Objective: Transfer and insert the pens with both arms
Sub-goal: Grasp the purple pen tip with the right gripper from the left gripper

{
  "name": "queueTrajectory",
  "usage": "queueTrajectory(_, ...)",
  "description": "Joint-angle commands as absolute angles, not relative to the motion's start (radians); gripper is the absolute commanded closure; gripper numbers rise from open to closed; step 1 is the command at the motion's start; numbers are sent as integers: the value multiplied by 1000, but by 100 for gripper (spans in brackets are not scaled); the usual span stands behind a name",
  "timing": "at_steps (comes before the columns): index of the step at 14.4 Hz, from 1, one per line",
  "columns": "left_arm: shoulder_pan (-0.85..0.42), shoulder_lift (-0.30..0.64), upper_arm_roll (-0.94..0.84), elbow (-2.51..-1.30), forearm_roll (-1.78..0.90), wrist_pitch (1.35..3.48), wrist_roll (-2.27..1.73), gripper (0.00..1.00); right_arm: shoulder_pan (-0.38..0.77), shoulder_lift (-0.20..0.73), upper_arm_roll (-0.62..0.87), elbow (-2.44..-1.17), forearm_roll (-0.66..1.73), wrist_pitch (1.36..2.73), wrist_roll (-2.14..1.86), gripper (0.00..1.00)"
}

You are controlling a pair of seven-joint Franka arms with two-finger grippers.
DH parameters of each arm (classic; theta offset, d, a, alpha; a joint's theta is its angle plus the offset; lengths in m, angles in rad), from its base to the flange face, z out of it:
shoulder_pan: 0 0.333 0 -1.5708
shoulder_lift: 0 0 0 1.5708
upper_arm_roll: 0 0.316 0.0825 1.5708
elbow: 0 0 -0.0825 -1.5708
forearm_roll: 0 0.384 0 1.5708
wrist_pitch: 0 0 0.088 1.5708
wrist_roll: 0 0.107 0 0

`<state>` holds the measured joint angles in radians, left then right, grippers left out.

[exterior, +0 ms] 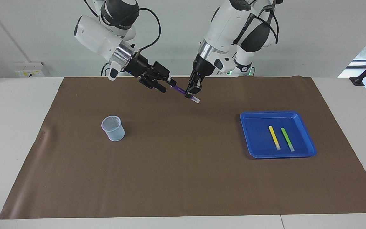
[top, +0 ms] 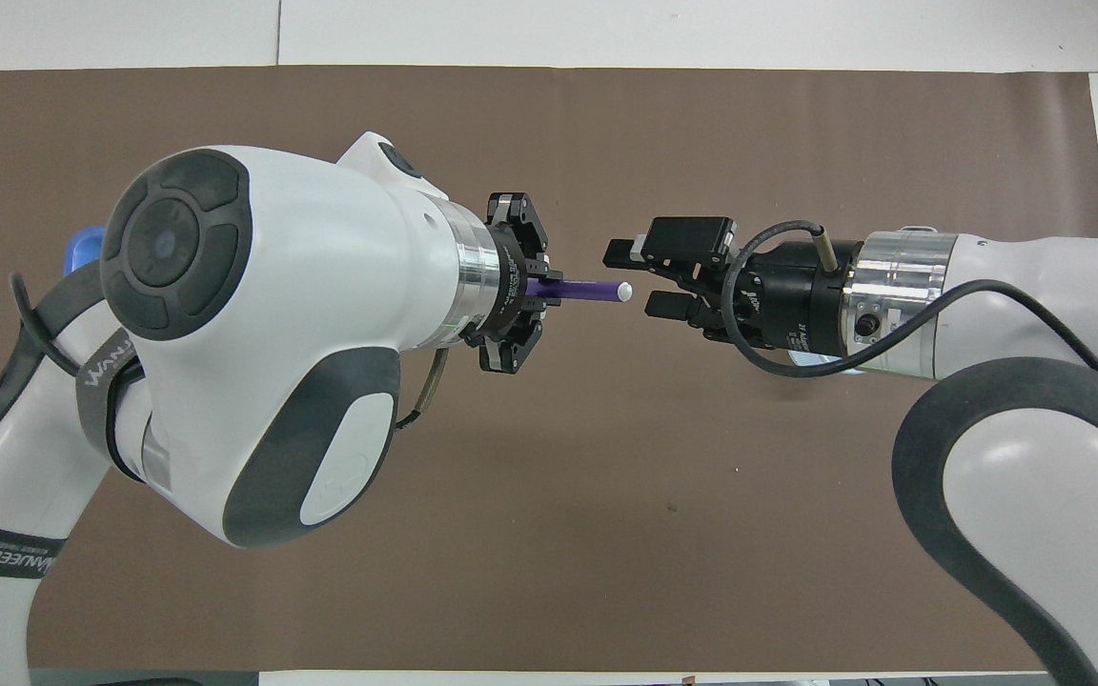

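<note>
My left gripper [exterior: 190, 93] is shut on the purple pen [exterior: 180, 90] and holds it in the air over the brown mat, tilted up and pointing at my right gripper. In the overhead view the left gripper [top: 538, 288] grips the pen [top: 579, 289] with its white tip sticking out. My right gripper [exterior: 167, 85] is open, with its fingertips at the pen's free end; it also shows in the overhead view [top: 632, 278]. The yellow pen [exterior: 274, 137] and the light green pen [exterior: 287, 139] lie side by side in the blue tray [exterior: 253, 140].
A pale blue mesh cup [exterior: 113, 128] stands upright on the brown mat [exterior: 183, 178] toward the right arm's end. The blue tray sits toward the left arm's end; only its corner [top: 82, 252] shows in the overhead view.
</note>
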<state>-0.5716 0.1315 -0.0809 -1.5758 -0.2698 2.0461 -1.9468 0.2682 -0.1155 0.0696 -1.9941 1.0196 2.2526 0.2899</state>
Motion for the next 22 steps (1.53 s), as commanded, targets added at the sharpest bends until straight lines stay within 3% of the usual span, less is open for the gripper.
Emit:
queueTrajectory(1, -577, 121, -81, -1582, -290, 2059, -1971, 100, 298, -118, 71, -2006, 1045, 2305, 288, 20)
queueTrajectory(7, -577, 112, -81, -1603, -290, 2066, -1967, 100, 299, -117, 72, -2006, 1045, 2307, 284, 31)
queueTrajectory(15, -577, 110, -81, -1608, -290, 2066, -1967, 100, 299, -117, 72, -2006, 1042, 2309, 275, 73)
queueTrajectory(18, -577, 109, -81, -1611, -290, 2066, -1967, 100, 299, -117, 72, -2006, 1042, 2304, 259, 100)
queueTrajectory(22, -575, 109, -81, -1611, -290, 2066, -1967, 100, 298, -117, 72, -2006, 1042, 2299, 261, 100)
